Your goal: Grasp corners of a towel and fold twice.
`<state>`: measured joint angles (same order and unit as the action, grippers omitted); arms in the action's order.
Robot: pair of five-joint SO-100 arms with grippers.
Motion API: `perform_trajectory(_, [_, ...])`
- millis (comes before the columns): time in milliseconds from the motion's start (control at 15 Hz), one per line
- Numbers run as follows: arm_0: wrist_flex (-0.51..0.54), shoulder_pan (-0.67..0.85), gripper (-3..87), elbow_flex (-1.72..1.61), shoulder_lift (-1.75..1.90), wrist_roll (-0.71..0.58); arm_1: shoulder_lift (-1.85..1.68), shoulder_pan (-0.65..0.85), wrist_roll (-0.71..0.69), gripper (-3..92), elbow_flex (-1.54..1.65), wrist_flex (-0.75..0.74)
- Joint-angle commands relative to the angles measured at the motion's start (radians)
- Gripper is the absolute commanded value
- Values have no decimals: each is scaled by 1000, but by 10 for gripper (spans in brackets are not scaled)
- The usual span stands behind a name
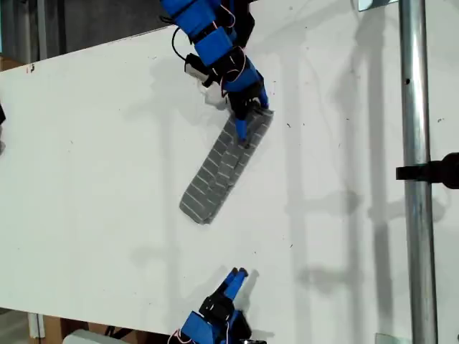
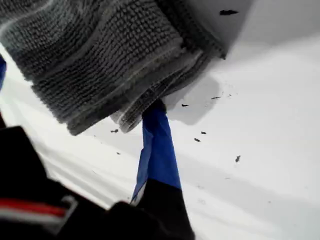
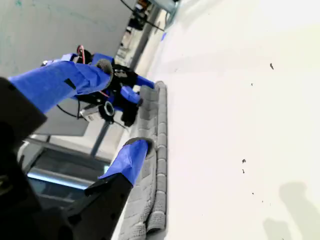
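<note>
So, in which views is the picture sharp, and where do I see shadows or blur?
Exterior view: sharp and evenly lit, with soft grey shadows on the white table beside the towel. First wrist view: the cloth weave is crisp, while the dark gripper body nearest the camera is blurred. Second wrist view: the near blue fingers are soft and the background hazy.

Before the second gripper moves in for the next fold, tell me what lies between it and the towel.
Nothing visible. In the exterior view only bare white table separates my second gripper from the near end of the folded towel. My first gripper is at the towel's far end, out of that path.
</note>
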<state>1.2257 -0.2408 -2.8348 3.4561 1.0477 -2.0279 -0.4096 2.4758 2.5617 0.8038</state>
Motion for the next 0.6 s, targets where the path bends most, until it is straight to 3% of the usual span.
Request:
perform_trajectory(0, [0, -5, 236, 6, 8, -3, -213, -18, 106, 511, 11, 155])
perform_trajectory(133, [-3, 9, 236, 5, 9, -18, -347, -12, 137, 509, 40, 276])
perform_trajectory(200, [-3, 11, 236, 5, 9, -23, -370, -8, 137, 508, 67, 265])
perform_trajectory(400, [-2, 3, 235, 8, 9, -23, -232, -15, 140, 498, 121, 58])
perform_trajectory(533, [-2, 2, 234, 8, 9, -23, -32, -8, 133, 484, 126, -158])
